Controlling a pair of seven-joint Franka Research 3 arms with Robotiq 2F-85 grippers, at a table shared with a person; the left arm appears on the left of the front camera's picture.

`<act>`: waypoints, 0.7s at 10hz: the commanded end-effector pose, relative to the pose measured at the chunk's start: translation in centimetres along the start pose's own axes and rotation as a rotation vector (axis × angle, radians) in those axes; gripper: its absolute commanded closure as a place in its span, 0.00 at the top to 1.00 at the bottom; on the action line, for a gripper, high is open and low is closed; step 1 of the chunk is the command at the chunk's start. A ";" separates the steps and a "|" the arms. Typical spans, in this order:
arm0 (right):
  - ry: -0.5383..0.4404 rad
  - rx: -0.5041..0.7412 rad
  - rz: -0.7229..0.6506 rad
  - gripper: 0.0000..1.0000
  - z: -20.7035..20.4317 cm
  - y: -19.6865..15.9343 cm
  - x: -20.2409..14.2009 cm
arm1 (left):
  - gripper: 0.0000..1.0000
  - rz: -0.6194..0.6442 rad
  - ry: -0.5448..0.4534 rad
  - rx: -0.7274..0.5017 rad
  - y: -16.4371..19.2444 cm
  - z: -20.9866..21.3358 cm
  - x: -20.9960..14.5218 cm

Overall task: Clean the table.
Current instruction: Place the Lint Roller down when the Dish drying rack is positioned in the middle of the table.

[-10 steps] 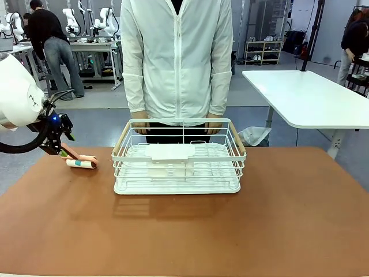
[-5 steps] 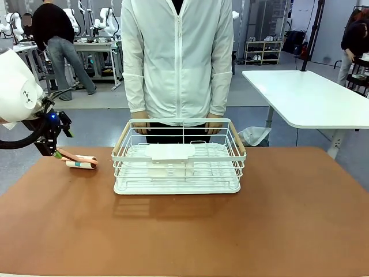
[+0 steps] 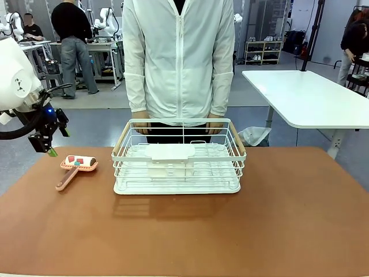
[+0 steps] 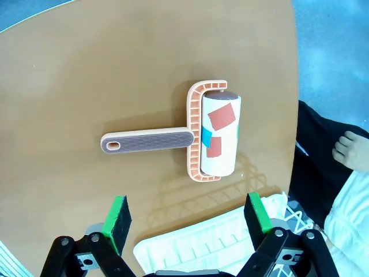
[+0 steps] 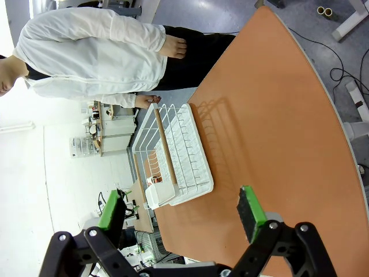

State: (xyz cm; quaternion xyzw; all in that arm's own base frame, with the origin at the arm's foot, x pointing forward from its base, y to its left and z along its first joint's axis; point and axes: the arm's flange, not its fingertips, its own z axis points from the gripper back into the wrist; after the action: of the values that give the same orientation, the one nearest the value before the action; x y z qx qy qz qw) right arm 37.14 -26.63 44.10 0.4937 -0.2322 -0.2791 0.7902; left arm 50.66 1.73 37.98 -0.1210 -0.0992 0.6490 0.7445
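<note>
Bright even overhead light, soft shadow before the basket, sharp focus (wrist views bend at edges)

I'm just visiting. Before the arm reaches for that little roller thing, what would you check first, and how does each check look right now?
1. Left end effector open: ok.
2. Lint roller lying flat on the table, free of the end effector: ok.
3. Roller handle unobstructed: ok.
4. Roller apart from the wire basket: ok.
5. Person's hands away from the roller, by the basket's far rim: ok.
6. Right end effector open, holding nothing: ok.
</note>
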 end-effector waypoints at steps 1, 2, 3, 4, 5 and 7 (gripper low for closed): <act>-0.008 0.019 0.010 1.00 0.0 0.2 0.1 | 1.00 0.024 -0.022 0.038 -0.4 0.4 -0.4; -0.008 0.019 0.010 1.00 0.0 0.2 0.1 | 1.00 0.031 -0.021 0.039 -0.4 0.4 -0.3; -0.008 0.019 0.010 1.00 0.0 0.2 0.1 | 1.00 0.010 -0.020 0.041 -0.3 0.3 -0.3; -0.008 0.019 0.010 1.00 0.0 0.2 0.1 | 1.00 0.008 0.001 0.010 0.0 0.0 0.0; -0.008 0.019 0.010 1.00 0.0 0.2 0.1 | 1.00 0.008 0.001 0.010 0.0 0.0 0.0; -0.008 0.019 0.010 1.00 0.0 0.2 0.1 | 1.00 0.008 0.001 0.010 0.0 0.0 0.0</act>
State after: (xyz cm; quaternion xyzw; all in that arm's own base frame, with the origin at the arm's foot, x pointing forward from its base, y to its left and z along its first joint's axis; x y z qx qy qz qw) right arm 37.14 -26.63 44.10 0.4937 -0.2322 -0.2791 0.7902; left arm 50.66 1.60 37.92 -0.1170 -0.0935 0.6516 0.7436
